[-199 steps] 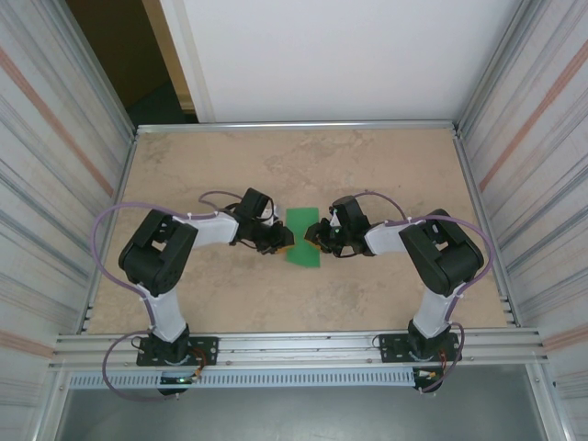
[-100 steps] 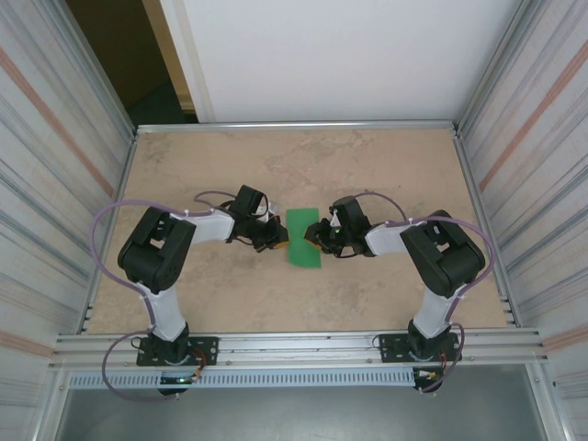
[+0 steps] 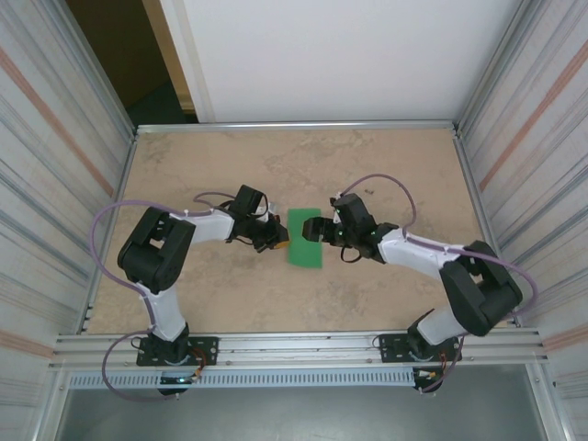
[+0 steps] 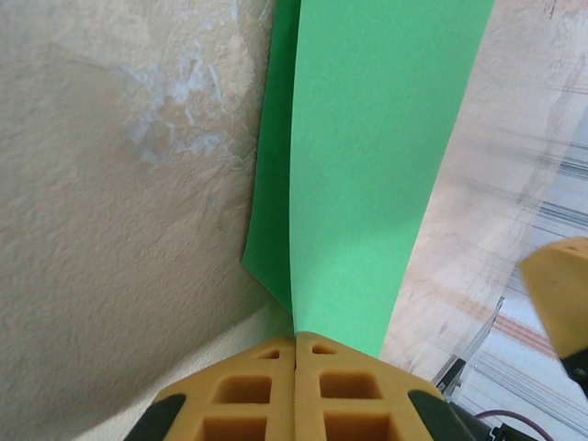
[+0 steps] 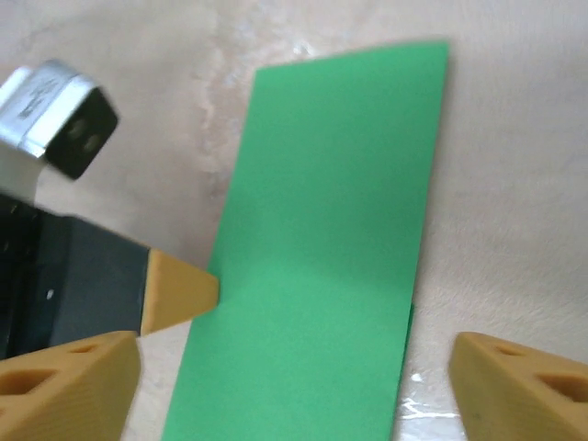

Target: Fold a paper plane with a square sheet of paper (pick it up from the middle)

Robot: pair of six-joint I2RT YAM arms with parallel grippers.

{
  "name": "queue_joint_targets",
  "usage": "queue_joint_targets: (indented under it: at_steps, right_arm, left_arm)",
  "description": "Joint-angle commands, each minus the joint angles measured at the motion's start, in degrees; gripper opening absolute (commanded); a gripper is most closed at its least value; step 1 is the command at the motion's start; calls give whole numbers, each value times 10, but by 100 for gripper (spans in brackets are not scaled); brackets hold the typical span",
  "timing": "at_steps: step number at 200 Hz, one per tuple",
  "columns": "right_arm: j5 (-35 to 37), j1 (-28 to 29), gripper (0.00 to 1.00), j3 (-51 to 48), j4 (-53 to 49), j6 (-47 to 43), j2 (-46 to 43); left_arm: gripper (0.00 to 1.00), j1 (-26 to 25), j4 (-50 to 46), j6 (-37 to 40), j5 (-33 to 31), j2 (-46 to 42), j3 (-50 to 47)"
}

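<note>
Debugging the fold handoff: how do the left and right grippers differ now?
Left gripper is shut, pinching the green paper at its edge; right gripper is open, gripping nothing. Left reaches in from the paper's left, right from its right. Both have yellow fingers.

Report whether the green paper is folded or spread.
Folded: the paper shows two layers parting from one edge, pinched by the left gripper.

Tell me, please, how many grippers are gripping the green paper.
1. The left gripper is shut on the paper's edge. The right gripper is open, one jaw on either side of the paper, gripping nothing.
</note>
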Motion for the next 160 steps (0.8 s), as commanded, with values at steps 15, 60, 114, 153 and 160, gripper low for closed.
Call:
queue_joint_targets:
  at_steps: [15, 60, 114, 153, 160]
  right_arm:
    - [159, 41, 99, -6, -19, -137, -49]
    - [157, 86, 99, -22, 22, -261, -48]
    - [162, 156, 100, -64, 89, -393, -32]
    - [199, 192, 93, -54, 100, -451, 32]
    - [203, 195, 93, -52, 104, -455, 41]
  left_arm:
    - [0, 6, -14, -7, 15, -30, 15]
    - [0, 6, -15, -16, 15, -36, 14]
    - [0, 6, -21, -21, 9, -43, 11]
    - [0, 6, -17, -22, 14, -41, 13]
    - [0, 6, -17, -22, 14, -41, 13]
